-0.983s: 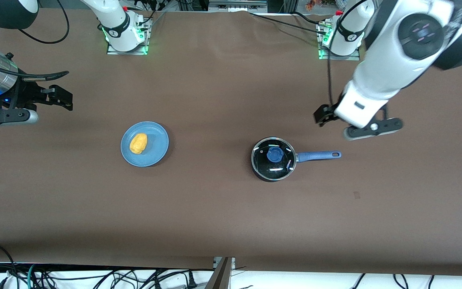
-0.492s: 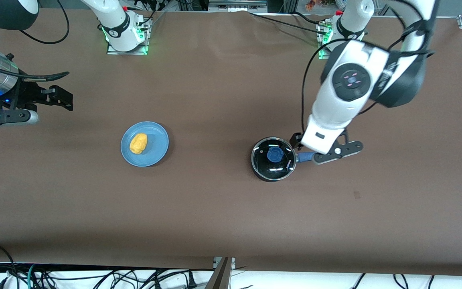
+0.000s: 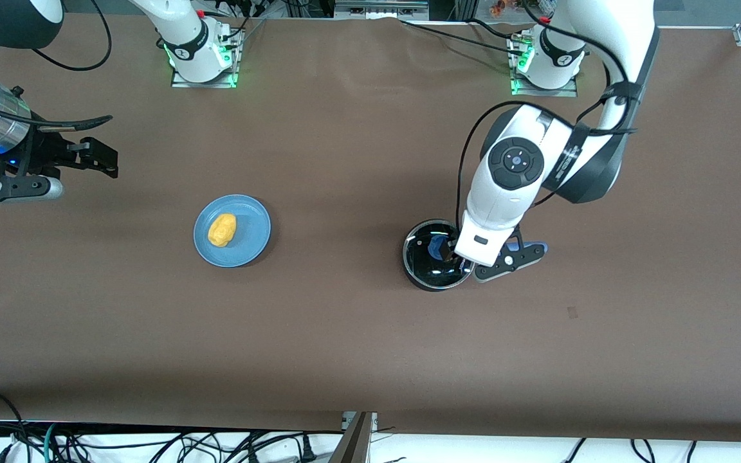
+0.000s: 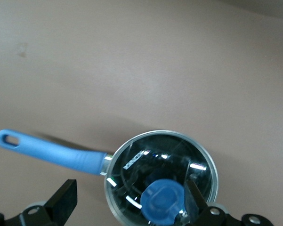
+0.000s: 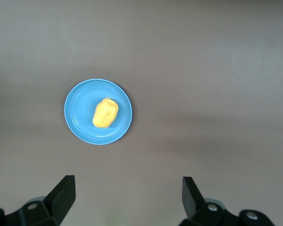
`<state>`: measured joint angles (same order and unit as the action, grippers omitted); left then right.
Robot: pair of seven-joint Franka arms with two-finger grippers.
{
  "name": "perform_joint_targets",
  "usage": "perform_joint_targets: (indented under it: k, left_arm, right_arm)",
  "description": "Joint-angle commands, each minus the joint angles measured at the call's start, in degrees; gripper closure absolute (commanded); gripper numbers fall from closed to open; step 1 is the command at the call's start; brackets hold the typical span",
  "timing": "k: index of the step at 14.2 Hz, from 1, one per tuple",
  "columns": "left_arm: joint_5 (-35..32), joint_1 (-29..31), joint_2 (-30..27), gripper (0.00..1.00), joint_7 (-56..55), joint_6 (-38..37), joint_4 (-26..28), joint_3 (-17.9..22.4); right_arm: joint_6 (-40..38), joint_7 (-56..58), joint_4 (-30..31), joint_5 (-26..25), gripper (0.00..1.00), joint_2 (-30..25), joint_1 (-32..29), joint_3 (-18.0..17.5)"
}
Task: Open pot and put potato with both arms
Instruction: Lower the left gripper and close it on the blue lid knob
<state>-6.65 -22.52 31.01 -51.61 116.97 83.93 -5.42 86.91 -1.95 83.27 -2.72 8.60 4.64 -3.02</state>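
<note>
The black pot (image 3: pixel 423 262) stands on the table with its glass lid on and its blue knob (image 3: pixel 437 244) showing. Its blue handle (image 3: pixel 537 246) points toward the left arm's end of the table. My left gripper (image 3: pixel 470 260) hangs over the pot's handle-side rim. In the left wrist view it (image 4: pixel 129 205) is open and empty, with the knob (image 4: pixel 164 202) between the fingers, close to one fingertip (image 4: pixel 193 197). The potato (image 3: pixel 222 229) lies on a blue plate (image 3: pixel 251 239). My right gripper (image 3: pixel 105 159) waits open and empty, high over the right arm's end of the table.
The right wrist view shows the plate (image 5: pixel 80 117) and the potato (image 5: pixel 105 113) from above, with its own open gripper (image 5: pixel 127 195) over bare brown tabletop. Cables lie along the table's front edge (image 3: pixel 152 444).
My left arm has swung from beside the pot's handle end to over the pot and come down toward the lid. The right arm, pot, plate and potato have not moved.
</note>
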Motion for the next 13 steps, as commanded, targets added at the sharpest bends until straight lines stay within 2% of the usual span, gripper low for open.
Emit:
perform_joint_targets:
  k: [1,5,13]
  left_arm:
    - [-0.6,-0.2,-0.1,0.0,-1.9,5.1,3.3,0.2]
    - [-0.6,-0.8,1.1,0.0,-5.9,10.7,6.6,0.2]
    - [-0.6,-4.5,2.4,0.0,-12.5,10.8,6.7,0.2]
  right_arm:
    - [-0.1,0.4,-0.9,0.0,0.0,0.5,-0.1,-0.2]
    - [-0.1,0.4,-0.9,0.1,0.0,0.5,-0.1,-0.2]
    - [-0.2,0.4,-0.9,0.8,0.0,0.5,-0.2,-0.2]
